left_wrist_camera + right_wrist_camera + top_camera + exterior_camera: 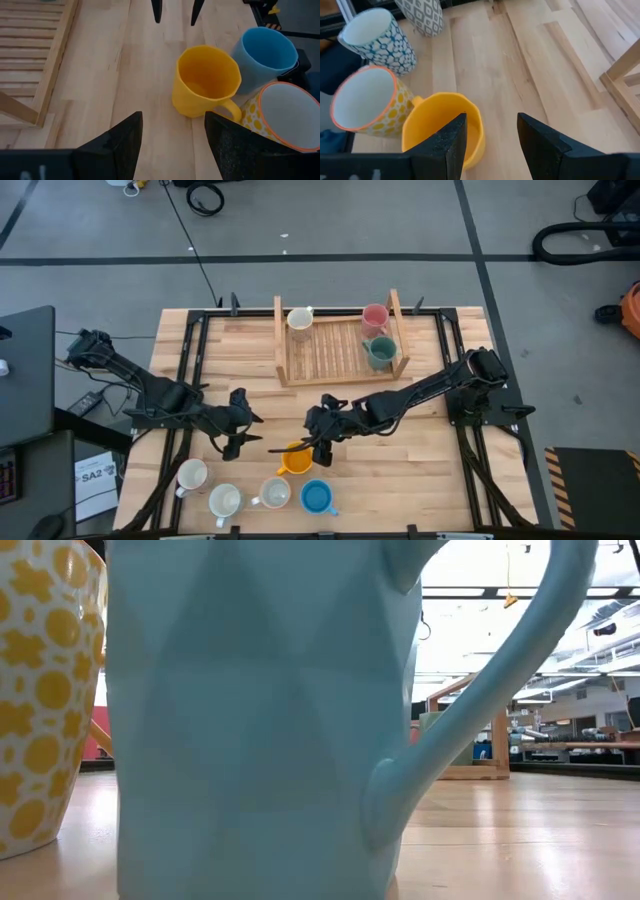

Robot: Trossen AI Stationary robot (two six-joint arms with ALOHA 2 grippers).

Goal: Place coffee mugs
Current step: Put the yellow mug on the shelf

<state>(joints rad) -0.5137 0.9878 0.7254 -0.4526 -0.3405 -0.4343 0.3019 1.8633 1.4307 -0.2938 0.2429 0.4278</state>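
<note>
Two open, empty grippers, left and right, over tabletop's middle; right one above and beside orange mug rim; best closed squarely, lifted straight.

wooden slatted rack — on table | black cable — floor

- I work in a lab or workshop, not a home
- My table is pale wood planks on a black metal frame, with my two arms bolted to it
- Around it lies bare grey concrete floor marked with dark tape lines
- Black cables trail loose across that floor
- Yellow-and-black hazard striping sits by the right edge
- Looking level across the table, I see an open hall with strip ceiling lights and workbenches
</note>
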